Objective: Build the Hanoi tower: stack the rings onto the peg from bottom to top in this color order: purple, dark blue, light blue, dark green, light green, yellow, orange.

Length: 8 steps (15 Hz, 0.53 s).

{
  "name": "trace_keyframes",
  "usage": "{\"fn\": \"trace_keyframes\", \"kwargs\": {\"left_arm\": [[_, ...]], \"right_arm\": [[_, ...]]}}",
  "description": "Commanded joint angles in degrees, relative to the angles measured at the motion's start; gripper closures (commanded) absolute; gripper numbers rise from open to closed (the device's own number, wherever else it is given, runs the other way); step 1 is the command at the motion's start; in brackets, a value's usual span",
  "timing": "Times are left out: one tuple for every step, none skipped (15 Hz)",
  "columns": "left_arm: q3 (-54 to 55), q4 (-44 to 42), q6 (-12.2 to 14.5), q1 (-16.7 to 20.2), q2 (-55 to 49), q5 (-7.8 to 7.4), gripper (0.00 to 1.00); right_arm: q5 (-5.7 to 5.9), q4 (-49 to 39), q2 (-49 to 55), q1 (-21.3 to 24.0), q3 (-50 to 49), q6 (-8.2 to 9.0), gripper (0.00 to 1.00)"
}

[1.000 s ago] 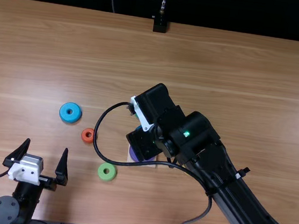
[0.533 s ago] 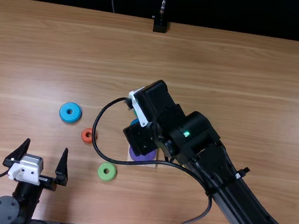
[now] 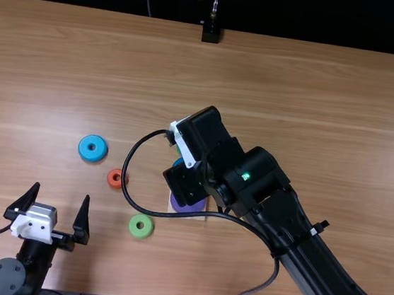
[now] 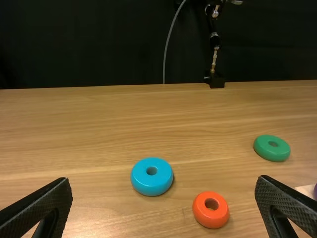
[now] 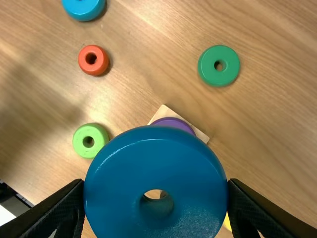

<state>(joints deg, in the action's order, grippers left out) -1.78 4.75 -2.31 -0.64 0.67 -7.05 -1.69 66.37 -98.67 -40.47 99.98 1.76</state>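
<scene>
My left gripper stands open at the lower left in the top view; nothing is between its fingertips in the left wrist view. My right gripper is over the middle of the table. Its fingers close on the sides of the dark blue ring in the right wrist view, the gripper's tips at either edge. Beyond that held ring, the purple ring lies on the wooden base, partly covered; the peg is hard to make out.
Loose on the table lie the light blue ring, orange ring, light green ring and dark green ring. A sliver of the yellow ring peeks out beside the held ring. The right arm's cable loops above the table.
My right gripper has shifted slightly left and toward the far side in the top view, uncovering more of the purple ring. The left arm and loose rings have kept still.
</scene>
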Motion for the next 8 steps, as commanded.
{"fn": "trace_keyframes", "kwargs": {"left_arm": [[1.78, 0.10, 0.51, 0.56, -0.67, -0.54, 0.00], [1.78, 0.10, 0.51, 0.56, -0.67, -0.54, 0.00], [1.78, 0.10, 0.51, 0.56, -0.67, -0.54, 0.00], [1.78, 0.10, 0.51, 0.56, -0.67, -0.54, 0.00], [1.78, 0.10, 0.51, 0.56, -0.67, -0.54, 0.00], [1.78, 0.10, 0.51, 0.56, -0.67, -0.54, 0.00], [1.78, 0.10, 0.51, 0.56, -0.67, -0.54, 0.00], [1.78, 0.10, 0.51, 0.56, -0.67, -0.54, 0.00]], "right_arm": [[0.43, -0.07, -0.56, 0.21, -0.76, -0.28, 1.00], [0.43, -0.07, -0.56, 0.21, -0.76, -0.28, 1.00], [0.43, 0.03, -0.56, 0.48, -0.84, -0.28, 1.00], [0.43, 0.03, -0.56, 0.57, -0.93, -0.28, 1.00], [0.43, 0.03, -0.56, 0.65, -0.93, -0.28, 1.00], [0.43, 0.03, -0.47, 0.65, -0.93, -0.28, 1.00], [0.43, 0.03, -0.47, 0.65, -0.93, -0.28, 1.00], [0.43, 0.03, -0.47, 1.01, -0.93, -0.28, 1.00]]}}
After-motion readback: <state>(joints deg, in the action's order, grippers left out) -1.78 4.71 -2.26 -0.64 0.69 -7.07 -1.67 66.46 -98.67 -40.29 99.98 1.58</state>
